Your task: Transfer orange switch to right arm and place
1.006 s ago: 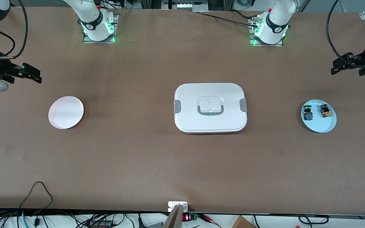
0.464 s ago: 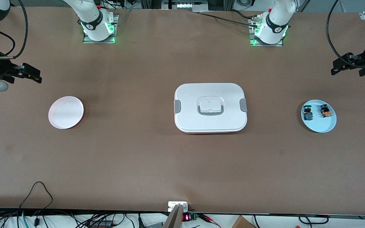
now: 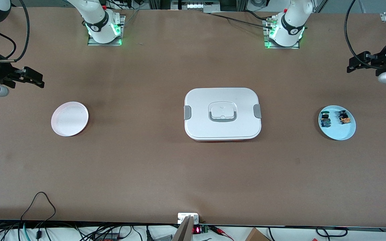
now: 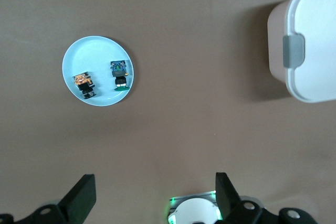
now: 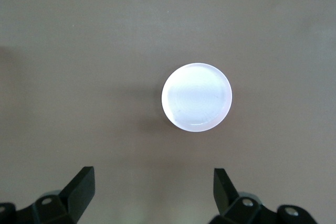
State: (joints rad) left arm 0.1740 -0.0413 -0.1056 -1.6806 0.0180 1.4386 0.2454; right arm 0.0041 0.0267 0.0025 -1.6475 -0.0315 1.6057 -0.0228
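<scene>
The orange switch [image 3: 344,117] lies on a light blue plate [image 3: 338,133] at the left arm's end of the table, beside a switch with a green cap and blue body [image 3: 325,119]. In the left wrist view the orange switch [image 4: 84,84] and the green one [image 4: 119,75] lie side by side on the plate [image 4: 97,56]. My left gripper [image 3: 351,65] is open and empty, high over bare table beside the plate; its jaws [image 4: 155,182] stand wide apart. My right gripper [image 3: 39,79] is open and empty at the right arm's end of the table and waits [image 5: 152,176].
A white lidded box [image 3: 222,113] with grey clasps stands at the table's middle and shows in the left wrist view [image 4: 315,40]. A small white round plate [image 3: 69,118] lies near the right gripper and shows in the right wrist view [image 5: 197,97].
My left gripper has shifted a little toward the bases' edge of the table. The right arm and the switches have not moved.
</scene>
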